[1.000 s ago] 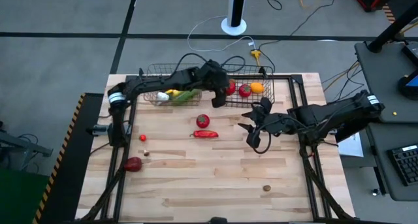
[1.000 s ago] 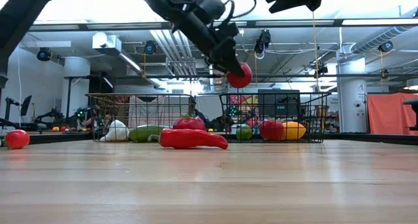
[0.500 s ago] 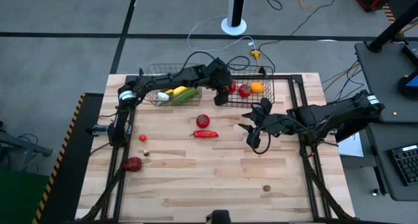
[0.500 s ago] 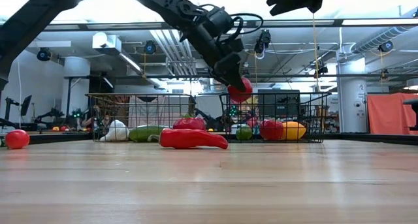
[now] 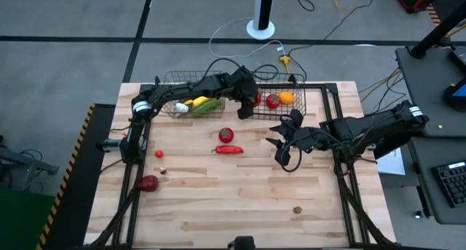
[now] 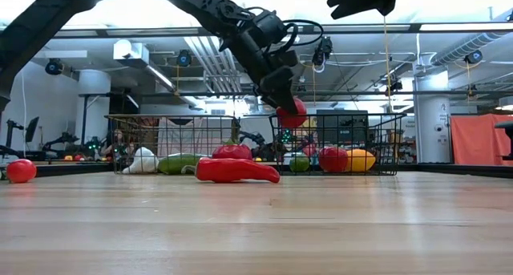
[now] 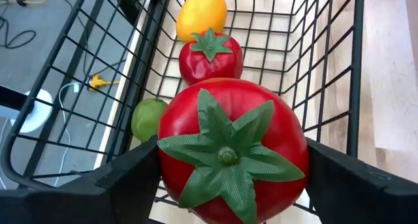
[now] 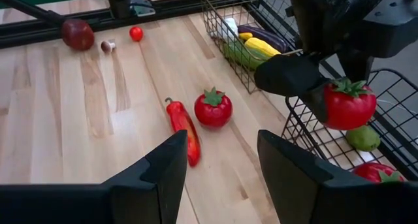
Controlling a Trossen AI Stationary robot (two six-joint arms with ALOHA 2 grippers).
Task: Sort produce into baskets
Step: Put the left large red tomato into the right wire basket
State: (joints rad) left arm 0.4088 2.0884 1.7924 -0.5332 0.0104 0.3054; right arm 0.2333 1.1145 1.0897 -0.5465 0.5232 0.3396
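Left wrist view, fingers [image 7: 127, 178] gripping tomato [image 7: 232, 149]

Beyond the wooden table [image 5: 240, 199] lies a grey floor [image 5: 65, 68] crossed by dark lines and loose cables [image 5: 233, 28], a white round stand base [image 5: 261, 28] behind it, while ceiling pipes [image 6: 212, 66] and an orange curtain [image 6: 479, 139] show across the room.

Small brown item [image 5: 297, 210] near table front: too small to identify.
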